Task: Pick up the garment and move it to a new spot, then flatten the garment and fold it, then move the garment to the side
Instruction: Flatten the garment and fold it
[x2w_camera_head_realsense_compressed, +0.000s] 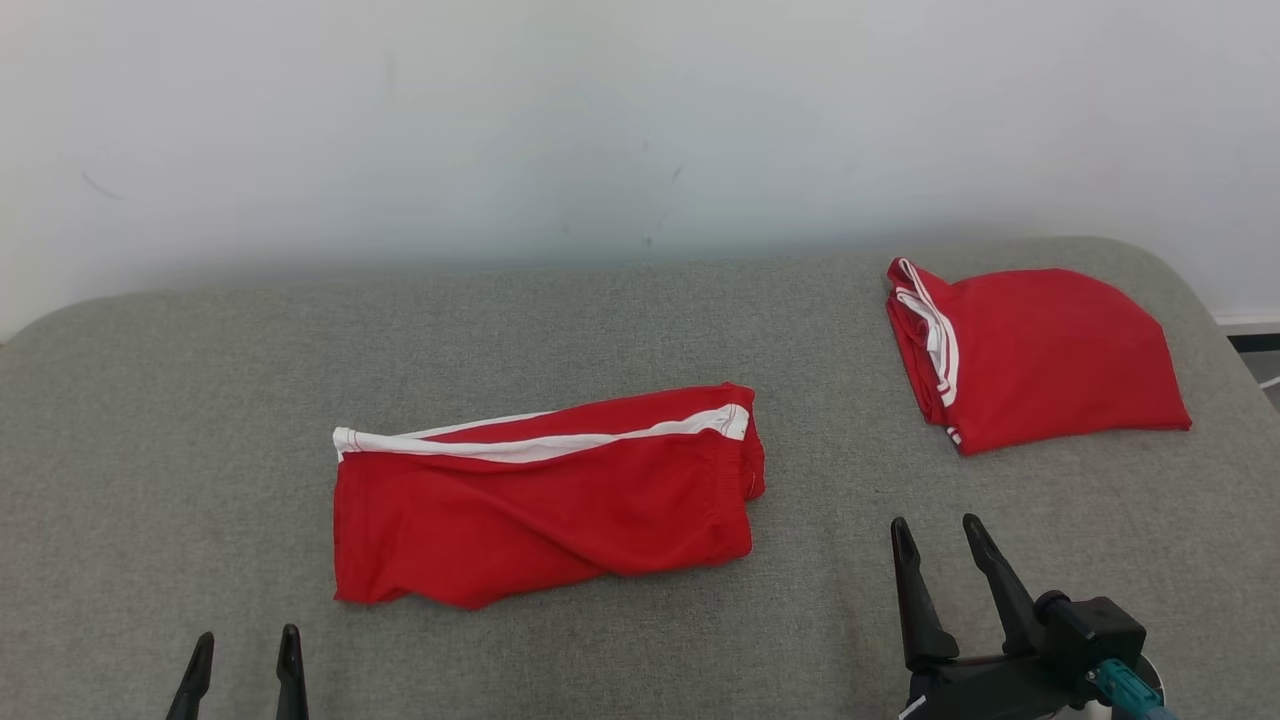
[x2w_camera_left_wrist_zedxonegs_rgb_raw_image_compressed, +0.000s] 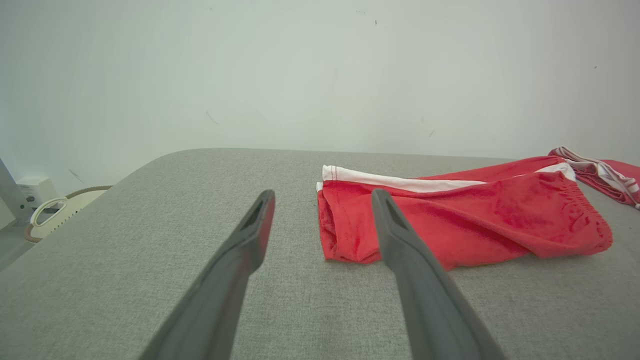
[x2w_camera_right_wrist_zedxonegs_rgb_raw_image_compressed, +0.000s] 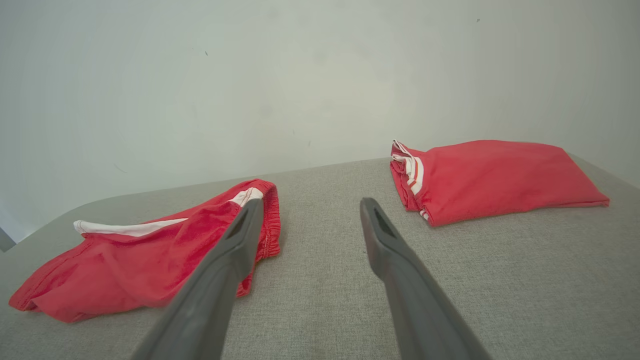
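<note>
A red garment (x2w_camera_head_realsense_compressed: 540, 500) with a white side stripe lies folded lengthwise in the middle of the grey padded surface; it also appears as the garment (x2w_camera_left_wrist_zedxonegs_rgb_raw_image_compressed: 465, 220) in the left wrist view and the garment (x2w_camera_right_wrist_zedxonegs_rgb_raw_image_compressed: 140, 260) in the right wrist view. My left gripper (x2w_camera_head_realsense_compressed: 246, 650) stands open at the lower left, short of the garment's near left corner. Off the garment's right end my right gripper (x2w_camera_head_realsense_compressed: 935, 535) is open with nothing between its fingers. In the wrist views, the left gripper (x2w_camera_left_wrist_zedxonegs_rgb_raw_image_compressed: 322, 200) and right gripper (x2w_camera_right_wrist_zedxonegs_rgb_raw_image_compressed: 310, 207) both show spread fingers over bare fabric.
A second red garment (x2w_camera_head_realsense_compressed: 1040, 355), folded compactly, lies at the back right near the surface's rounded edge (x2w_camera_head_realsense_compressed: 1200, 300). A pale wall (x2w_camera_head_realsense_compressed: 640, 120) stands right behind. A white object with a cable (x2w_camera_left_wrist_zedxonegs_rgb_raw_image_compressed: 50, 215) sits off the left edge.
</note>
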